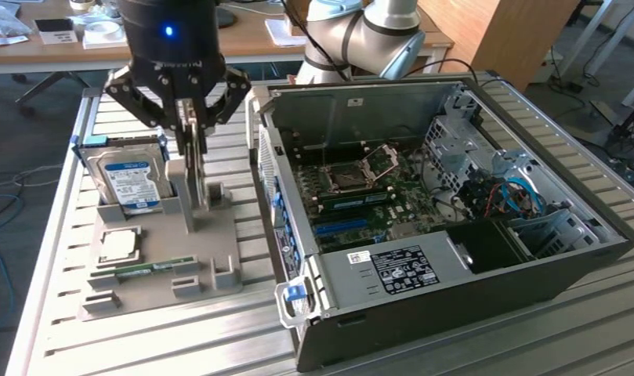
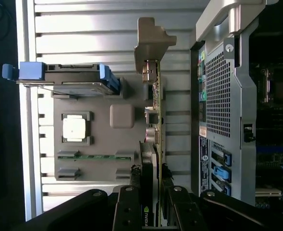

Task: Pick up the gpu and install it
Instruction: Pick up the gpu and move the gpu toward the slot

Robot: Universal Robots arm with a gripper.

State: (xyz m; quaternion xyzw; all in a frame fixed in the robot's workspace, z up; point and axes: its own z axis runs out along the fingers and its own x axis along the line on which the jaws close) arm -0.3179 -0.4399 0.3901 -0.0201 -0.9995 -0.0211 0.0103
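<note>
The gpu [image 1: 195, 192] hangs on edge above the grey holder tray [image 1: 220, 239], a thin green card with a metal bracket at one end. My gripper [image 1: 194, 145] comes down from above and is shut on the gpu's upper edge. In the wrist view the gpu [image 2: 156, 101] appears edge-on, with its black cooler between my gripper's [image 2: 151, 195] two black fingers [image 2: 133, 197]. Its lower edge has lifted clear of the tray's slot.
On the tray sit a hard drive [image 1: 128, 176] with a blue-white label, a processor [image 1: 118, 244] and a memory stick [image 1: 139, 270]. The open computer case [image 1: 400, 270] lies to the exterior view's right, its motherboard [image 1: 364, 196] exposed. Everything rests on a slatted metal table [image 1: 170, 337].
</note>
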